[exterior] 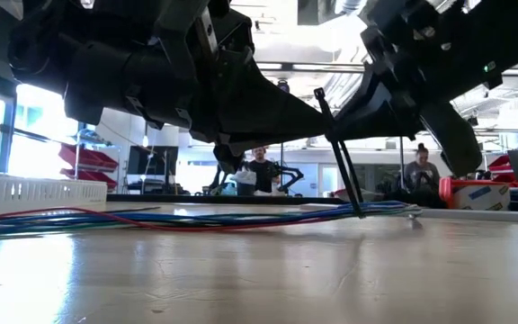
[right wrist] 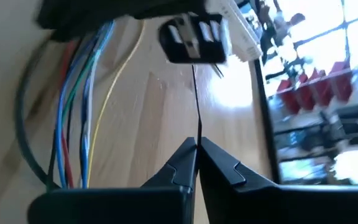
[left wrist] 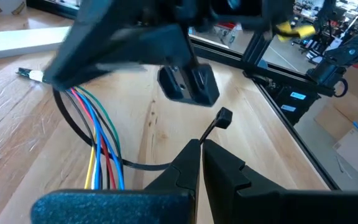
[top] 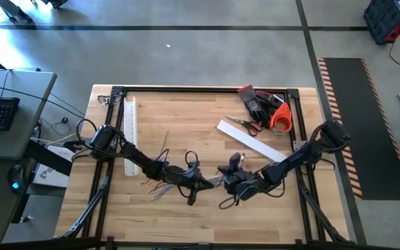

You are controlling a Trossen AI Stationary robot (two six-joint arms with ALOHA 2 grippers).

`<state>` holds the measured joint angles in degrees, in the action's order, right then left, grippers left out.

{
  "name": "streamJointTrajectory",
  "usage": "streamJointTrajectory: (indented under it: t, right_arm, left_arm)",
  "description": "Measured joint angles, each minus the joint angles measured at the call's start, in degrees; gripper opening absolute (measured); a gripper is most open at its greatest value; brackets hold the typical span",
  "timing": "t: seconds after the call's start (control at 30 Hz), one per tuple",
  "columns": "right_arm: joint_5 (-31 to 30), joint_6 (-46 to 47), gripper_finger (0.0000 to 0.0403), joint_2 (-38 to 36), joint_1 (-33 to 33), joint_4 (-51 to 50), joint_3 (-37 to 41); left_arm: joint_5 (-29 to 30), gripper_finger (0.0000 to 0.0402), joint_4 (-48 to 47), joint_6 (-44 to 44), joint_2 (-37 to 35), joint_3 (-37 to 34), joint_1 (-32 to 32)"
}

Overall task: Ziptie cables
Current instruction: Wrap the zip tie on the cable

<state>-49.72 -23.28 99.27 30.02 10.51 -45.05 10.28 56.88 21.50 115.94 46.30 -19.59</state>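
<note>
Bare wood of the bench (exterior: 259,279) nearest in the low view; just beyond, the cables (exterior: 151,219) lying flat in a long limp run of blue, red and green. Over them, both arms meeting low near the bench's front middle.

Left gripper (left wrist: 199,152) fingers closed tight on one end of a ziptie (left wrist: 73,124), just behind its square head. Strip looped out from there, around the bundle of red, blue, green and yellow wires, loop wide and loose. Right gripper (right wrist: 197,149) fingers closed on the thin tail of the same ziptie, tail running straight on toward the other gripper. From above: left gripper (top: 194,182) and right gripper (top: 233,182) near each other, frayed cable ends (top: 160,191) fanned out beside the left arm. In the low view, ziptie strips (exterior: 340,162) slanting down from the fingers to the bundle.

Judged stage: loop formed, cinching not finished.

Risks from here:
- Tail slipping from the right fingers, grip resting on a very thin, smooth strip.
- Loop sliding off along the limp bundle or shedding a wire, cables unrestrained on the bench.
- Pull at an angle twisting the head, jamming the ratchet.
- Grippers colliding, standing so near.

Farther back: white slotted duct (top: 130,135), white flat strip (top: 252,141), scissors (top: 244,124), gloves (top: 255,102), tape roll (top: 281,118). People seated in the room beyond.
</note>
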Motion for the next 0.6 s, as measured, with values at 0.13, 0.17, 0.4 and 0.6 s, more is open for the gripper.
streamJointTrajectory:
  t: [0.13,0.17,0.4,0.6]
  right_arm:
    - [-3.85,-5.42,0.0,3.49,0.51,-1.09,-2.13]
    - [-4.94,-6.7,0.0,4.48,0.53,-1.09,-2.5]
    - [-7.94,-8.74,0.0,7.84,1.22,0.07,-4.47]
    - [-10.16,-11.69,0.0,7.86,2.45,1.31,-4.49]
  left_arm:
    - [0.0,0.0,0.0,0.34,0.0,0.0,0.0]
    - [0.0,0.0,-0.03,0.36,0.0,0.0,0.0]
    - [0.0,0.0,-0.02,0.42,0.0,0.0,0.0]
    - [-0.02,0.0,-0.04,0.42,0.0,0.0,0.0]
